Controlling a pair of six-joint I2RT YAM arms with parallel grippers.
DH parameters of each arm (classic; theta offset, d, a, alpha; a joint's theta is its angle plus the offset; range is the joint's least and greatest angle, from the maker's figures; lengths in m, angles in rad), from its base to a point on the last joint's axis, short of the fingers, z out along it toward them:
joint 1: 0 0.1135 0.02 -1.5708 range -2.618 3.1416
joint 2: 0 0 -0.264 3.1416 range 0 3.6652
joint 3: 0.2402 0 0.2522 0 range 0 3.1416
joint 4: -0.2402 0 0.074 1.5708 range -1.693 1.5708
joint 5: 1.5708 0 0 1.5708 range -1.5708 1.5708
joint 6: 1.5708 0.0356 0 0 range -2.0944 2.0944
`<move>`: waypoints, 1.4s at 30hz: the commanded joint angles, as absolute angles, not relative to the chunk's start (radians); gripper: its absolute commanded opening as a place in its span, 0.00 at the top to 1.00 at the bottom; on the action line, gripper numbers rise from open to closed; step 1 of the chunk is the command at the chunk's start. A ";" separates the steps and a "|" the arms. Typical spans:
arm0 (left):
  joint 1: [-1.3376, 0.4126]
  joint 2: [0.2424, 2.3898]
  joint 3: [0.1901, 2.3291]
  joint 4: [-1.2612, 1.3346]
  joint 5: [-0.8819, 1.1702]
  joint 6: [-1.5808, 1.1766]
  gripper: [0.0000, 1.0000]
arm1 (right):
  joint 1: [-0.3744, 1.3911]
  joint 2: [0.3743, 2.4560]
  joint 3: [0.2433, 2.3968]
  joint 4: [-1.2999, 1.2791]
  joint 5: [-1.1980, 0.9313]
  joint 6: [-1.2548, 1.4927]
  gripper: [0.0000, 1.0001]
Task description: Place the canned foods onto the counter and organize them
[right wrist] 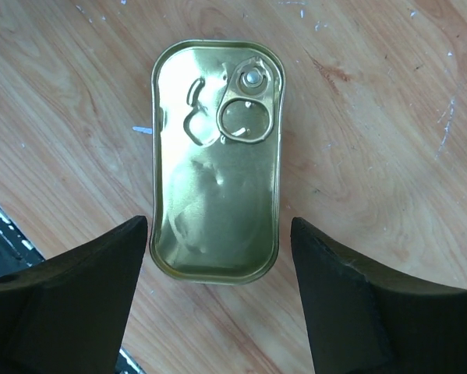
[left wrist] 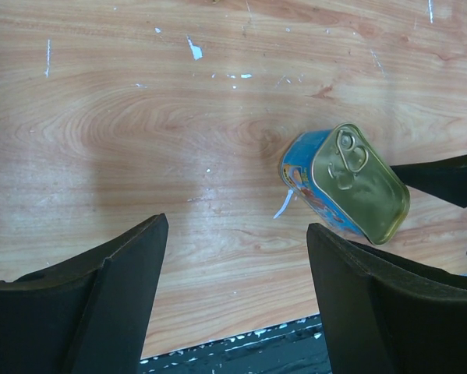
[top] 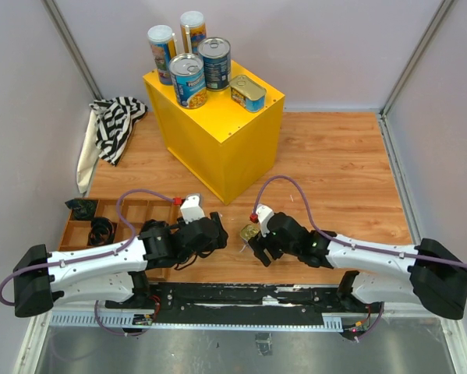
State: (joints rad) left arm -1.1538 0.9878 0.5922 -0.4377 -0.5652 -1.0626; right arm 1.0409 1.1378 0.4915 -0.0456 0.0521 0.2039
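Note:
On the yellow counter (top: 217, 132) stand two tall white-lidded cans (top: 162, 51), two blue-labelled silver-topped cans (top: 189, 79) and one flat gold tin (top: 248, 93). A second flat gold tin (right wrist: 216, 160) lies on the wooden floor between my grippers; it also shows in the top view (top: 249, 232) and the left wrist view (left wrist: 346, 183). My right gripper (right wrist: 217, 257) is open just above it, with the tin's near end between the fingers. My left gripper (left wrist: 237, 269) is open and empty over bare wood, to the tin's left.
A low wooden compartment tray (top: 116, 222) with small black objects sits at the left, partly under my left arm. A striped cloth (top: 116, 125) lies at the back left. Grey walls surround the floor. A black rail (top: 233, 300) runs along the near edge.

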 commanded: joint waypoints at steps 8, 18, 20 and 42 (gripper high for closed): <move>-1.151 0.964 0.579 -0.468 -0.593 -1.108 0.23 | 1.054 1.233 0.413 0.187 0.078 0.178 0.72; -1.150 0.918 0.593 -0.521 -0.650 -1.126 0.23 | 1.058 0.988 0.557 -0.080 0.164 0.136 0.99; -1.150 0.913 0.593 -0.522 -0.657 -1.130 0.23 | 1.058 0.964 0.622 -0.152 0.171 0.124 0.99; -1.151 0.925 0.613 -0.518 -0.660 -1.143 0.23 | 1.058 0.920 1.195 -0.381 0.177 0.032 0.99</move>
